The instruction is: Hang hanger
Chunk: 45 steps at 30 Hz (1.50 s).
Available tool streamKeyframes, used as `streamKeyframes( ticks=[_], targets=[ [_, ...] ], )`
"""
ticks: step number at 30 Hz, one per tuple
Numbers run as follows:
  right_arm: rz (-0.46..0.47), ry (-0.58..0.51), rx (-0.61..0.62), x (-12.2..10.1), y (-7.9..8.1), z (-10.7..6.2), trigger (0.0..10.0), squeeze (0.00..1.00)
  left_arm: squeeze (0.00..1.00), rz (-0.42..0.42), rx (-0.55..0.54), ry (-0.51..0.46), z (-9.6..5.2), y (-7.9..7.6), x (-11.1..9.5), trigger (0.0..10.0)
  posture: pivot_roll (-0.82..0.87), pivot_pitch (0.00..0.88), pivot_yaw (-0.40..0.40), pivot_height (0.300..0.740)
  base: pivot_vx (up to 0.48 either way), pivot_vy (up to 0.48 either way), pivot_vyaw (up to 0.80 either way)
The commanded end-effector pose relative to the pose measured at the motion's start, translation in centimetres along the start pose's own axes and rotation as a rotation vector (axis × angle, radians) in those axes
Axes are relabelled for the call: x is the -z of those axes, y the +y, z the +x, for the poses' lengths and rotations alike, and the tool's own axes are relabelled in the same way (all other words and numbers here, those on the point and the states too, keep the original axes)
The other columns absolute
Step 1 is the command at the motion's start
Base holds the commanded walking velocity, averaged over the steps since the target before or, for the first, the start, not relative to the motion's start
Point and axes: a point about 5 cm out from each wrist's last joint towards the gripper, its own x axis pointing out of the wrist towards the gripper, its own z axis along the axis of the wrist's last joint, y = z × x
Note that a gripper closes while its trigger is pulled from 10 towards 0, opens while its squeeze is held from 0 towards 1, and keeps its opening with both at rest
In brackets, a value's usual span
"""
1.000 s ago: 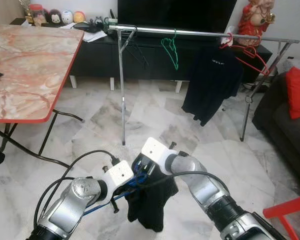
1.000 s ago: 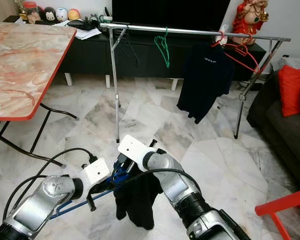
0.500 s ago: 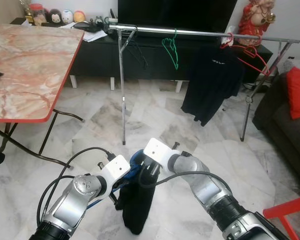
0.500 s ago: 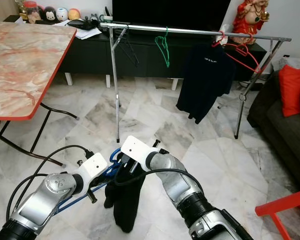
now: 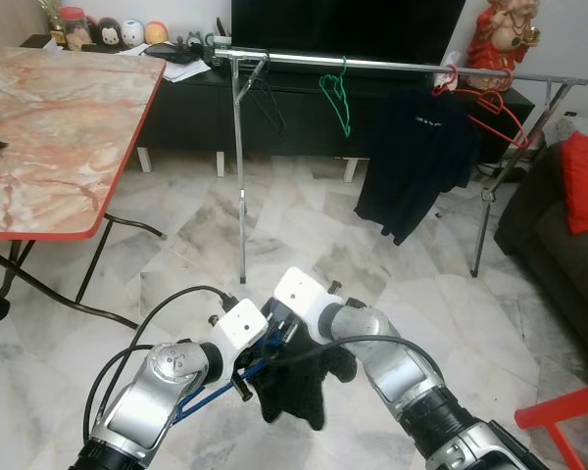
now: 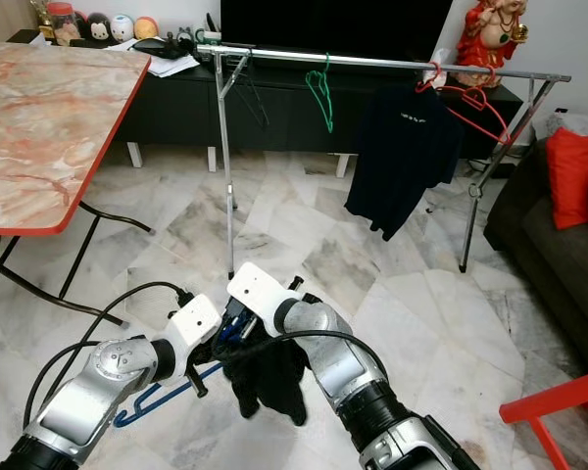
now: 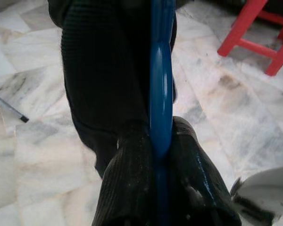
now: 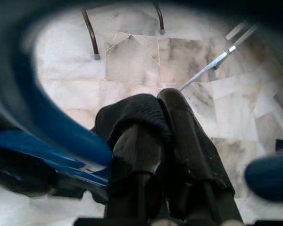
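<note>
A silver metal clothes rail (image 5: 372, 65) spans the far side; a red-edged marble counter (image 5: 49, 117) stands left, a dark sofa (image 5: 559, 245) right, a red chair (image 5: 568, 416) near right.

I can find only one bit of writing. It is a small white print on the chest of the black shirt (image 6: 400, 157) that hangs on the metal rack (image 6: 372, 62). The letters are too tiny and blurry for me to read. I see no other words, numbers, labels or signs anywhere else.
</note>
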Motion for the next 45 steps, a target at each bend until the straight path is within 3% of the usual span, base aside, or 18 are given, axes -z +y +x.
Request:
streamKeyframes(
  ticks=[1, 4, 5, 12, 19, 26, 32, 37, 45],
  targets=[
    [0.0, -0.075, -0.031, -1.8, 0.6, 0.1, 10.0, 0.0, 0.0, -0.004, 0.033, -0.073, 0.6, -0.8, -1.4, 10.0, 0.02, 0.0, -0.148, 0.74, 0.0, 0.0, 0.0],
    [0.023, -0.052, 0.023, -1.4, 0.1, 0.0, 10.0, 0.0, 0.0, -0.012, -0.006, -0.049, 0.7, -0.7, -1.0, 10.0, 0.02, 0.0, -0.149, 0.74, 0.0, 0.0, 0.0],
    [0.051, -0.03, 0.093, -0.9, -0.9, -0.2, 10.0, 0.0, 0.0, -0.014, -0.006, -0.025, 0.5, -0.7, -0.6, 10.0, 0.02, 0.0, -0.148, 0.74, 0.0, 0.0, 0.0],
    [0.069, 0.067, 0.255, 1.5, -4.0, -1.0, 10.0, 0.0, 0.0, -0.008, -0.016, 0.011, -0.4, -0.4, 0.4, 10.0, 0.02, 0.0, -0.153, 0.74, 0.0, 0.0, 0.0],
    [0.097, 0.094, 0.322, 2.2, -5.0, -1.3, 10.0, 0.0, 0.0, -0.013, -0.074, -0.002, -0.8, 0.3, 0.3, 10.0, 0.02, 0.0, -0.154, 0.74, 0.0, 0.0, 0.0],
    [0.1, 0.021, 0.225, 1.1, -3.3, -0.6, 10.0, 0.0, 0.0, -0.031, -0.121, -0.019, -0.3, 0.7, 0.1, 10.0, 0.02, 0.0, -0.154, 0.74, 0.0, 0.0, 0.0],
    [0.08, -0.02, 0.166, 0.3, -2.0, -0.1, 10.0, 0.0, 0.0, -0.042, -0.042, -0.061, 0.2, -0.3, -0.5, 10.0, 0.02, 0.0, -0.154, 0.74, 0.0, 0.0, 0.0],
    [0.063, -0.048, 0.148, -0.2, -2.0, 0.1, 10.0, 0.0, 0.0, -0.064, 0.045, -0.086, 0.1, -1.3, -0.5, 10.0, 0.02, 0.0, -0.155, 0.74, 0.0, 0.0, 0.0],
    [0.067, -0.04, 0.168, -0.2, -2.5, 0.1, 10.0, 0.0, 0.0, -0.089, 0.024, -0.113, 0.3, -1.2, -0.8, 10.0, 0.02, 0.0, -0.156, 0.74, 0.0, 0.0, 0.0]
  ],
)
